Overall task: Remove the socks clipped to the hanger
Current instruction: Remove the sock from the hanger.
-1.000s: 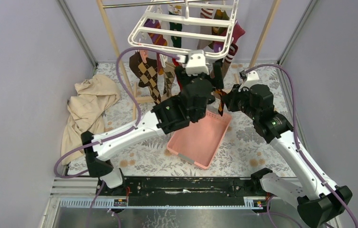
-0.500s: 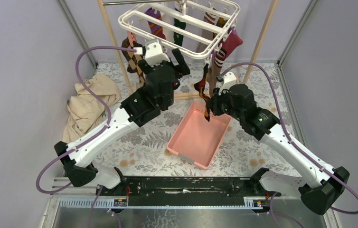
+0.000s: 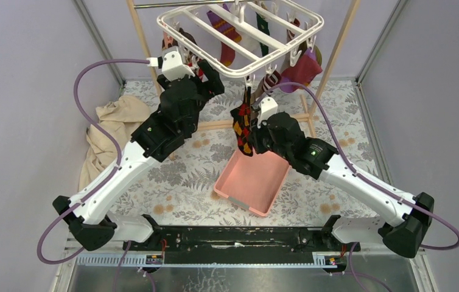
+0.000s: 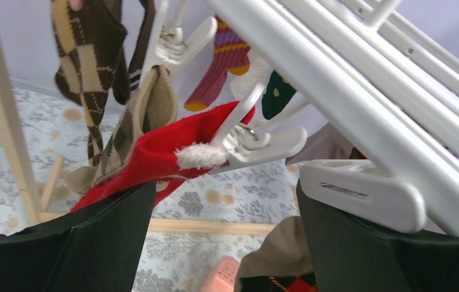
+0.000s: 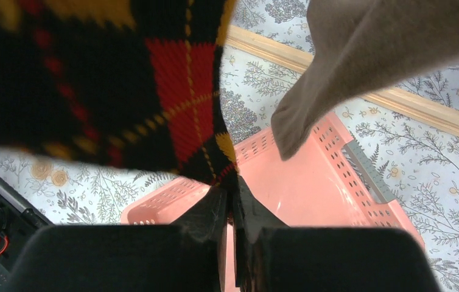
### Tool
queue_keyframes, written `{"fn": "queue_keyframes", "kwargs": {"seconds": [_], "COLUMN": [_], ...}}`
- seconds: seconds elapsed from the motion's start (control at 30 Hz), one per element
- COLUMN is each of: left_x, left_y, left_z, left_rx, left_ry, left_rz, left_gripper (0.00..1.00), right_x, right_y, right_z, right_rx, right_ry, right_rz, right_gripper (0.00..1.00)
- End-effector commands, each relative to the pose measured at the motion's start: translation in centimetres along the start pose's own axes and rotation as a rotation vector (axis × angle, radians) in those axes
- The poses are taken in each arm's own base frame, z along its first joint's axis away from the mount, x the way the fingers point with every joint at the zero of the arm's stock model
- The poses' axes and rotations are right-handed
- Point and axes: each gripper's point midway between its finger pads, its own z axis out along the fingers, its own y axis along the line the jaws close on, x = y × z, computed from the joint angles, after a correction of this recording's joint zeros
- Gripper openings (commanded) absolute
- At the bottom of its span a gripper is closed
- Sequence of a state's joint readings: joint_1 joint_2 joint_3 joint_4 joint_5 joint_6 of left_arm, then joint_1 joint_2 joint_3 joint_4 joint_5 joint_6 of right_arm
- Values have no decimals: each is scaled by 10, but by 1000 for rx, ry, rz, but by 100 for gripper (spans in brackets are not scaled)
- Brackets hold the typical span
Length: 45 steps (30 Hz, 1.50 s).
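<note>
Seeing hanger (image 4: 336, 85) hung up high, socks clipped all round its underside. Got left gripper (image 4: 224, 194) spread wide, tucked right under hanger's near-left rim, holding nothing. Seeing red sock (image 4: 160, 158) straight ahead of those open fingers, cuff pinched in a clip (image 4: 257, 149) dangling off hanger's underside. Can't tell whether the left-hand finger touches it. Spotting tan argyle sock (image 4: 142, 115) just behind the red one, on the next clip along. Also brown-yellow argyle sock (image 4: 87, 55) farther out, under hanger's left edge.

Got right gripper (image 5: 233, 201) clamped tight on black-red argyle sock (image 5: 172, 121), pinching its lower end, below hanger's near corner. Tracing that sock in the top view straight up to hanger's near rim. Can't tell whether a clip has its top end. Seeing grey-brown sock (image 5: 367, 48) dangling just beside it, not gripped.

Counting more under hanger's middle and far side: purple striped sock (image 4: 224, 58), green sock (image 4: 277, 94), and maroon sock (image 3: 303, 70) at hanger's right rim.

Got pink basket (image 3: 245, 182) on the floral floor, below hanger's near corner, directly under the gripped sock. Noting beige cloth (image 3: 114, 131) heaped on the floor, well left of hanger. Noting wooden frame (image 3: 338, 42) with uprights either side of hanger.
</note>
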<state>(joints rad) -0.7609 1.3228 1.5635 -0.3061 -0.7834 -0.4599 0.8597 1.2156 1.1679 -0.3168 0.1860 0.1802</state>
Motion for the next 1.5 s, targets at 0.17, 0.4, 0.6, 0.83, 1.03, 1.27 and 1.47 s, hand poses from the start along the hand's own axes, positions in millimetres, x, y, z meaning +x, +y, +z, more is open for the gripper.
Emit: {"fn": "queue_keyframes", "kwargs": {"seconds": [0.17, 0.4, 0.6, 0.83, 1.03, 1.27, 1.47], "left_x": [9, 11, 20, 21, 13, 11, 14], "left_y": [-35, -55, -78, -99, -112, -143, -166], "left_z": [-32, -53, -68, -81, -89, -86, -78], "left_rx": [235, 334, 388, 412, 435, 453, 463], "left_ry": [86, 114, 140, 127, 106, 88, 83], "left_rz": [-65, -70, -62, -48, -56, -34, 2], "left_gripper": [92, 92, 92, 92, 92, 92, 93], "right_x": [-25, -23, -21, -22, -19, -19, -18], "right_y": [9, 11, 11, 8, 6, 0, -4], "right_z": [3, 4, 3, -2, -6, -17, -27], "right_rx": [30, 45, 52, 60, 66, 77, 81], "right_ry": [-73, -73, -73, -78, -80, -105, -122], "right_rz": [14, 10, 10, 10, 9, 16, 20], "right_gripper": [0, 0, 0, 0, 0, 0, 0]}}
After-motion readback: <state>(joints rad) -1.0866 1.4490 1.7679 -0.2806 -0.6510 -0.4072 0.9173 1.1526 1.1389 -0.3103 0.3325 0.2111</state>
